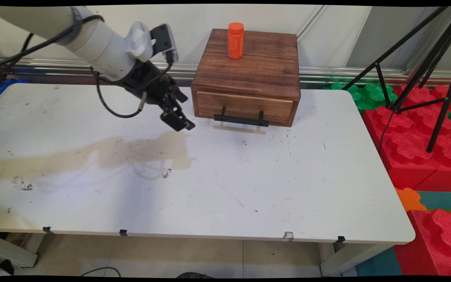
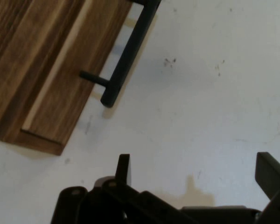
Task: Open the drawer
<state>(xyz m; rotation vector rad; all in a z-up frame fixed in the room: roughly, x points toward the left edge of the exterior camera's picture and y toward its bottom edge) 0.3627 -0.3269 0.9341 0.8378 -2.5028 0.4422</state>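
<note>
A dark wooden drawer box (image 1: pixel 249 66) stands at the back of the white table (image 1: pixel 249 188), its drawer front (image 1: pixel 245 105) closed and a black bar handle (image 1: pixel 241 119) sticking out. On its top an orange bottle (image 1: pixel 235 40) stands upright. My gripper (image 1: pixel 179 119) hovers low over the table just left of the box's front corner, open, with nothing between its fingers. In the hand view the box (image 2: pixel 32 70) and its handle (image 2: pixel 128 56) lie at the upper left, and my gripper (image 2: pixel 196 172) is over bare table with both fingertips (image 2: pixel 123 168) wide apart.
The brownish shadow of my arm spreads over the table below the gripper. Black tripod legs (image 1: pixel 425 78) rise at the right, over red foam blocks (image 1: pixel 417 149) and green ones (image 1: pixel 366 94) beside the table. A wall with a metal rail runs behind.
</note>
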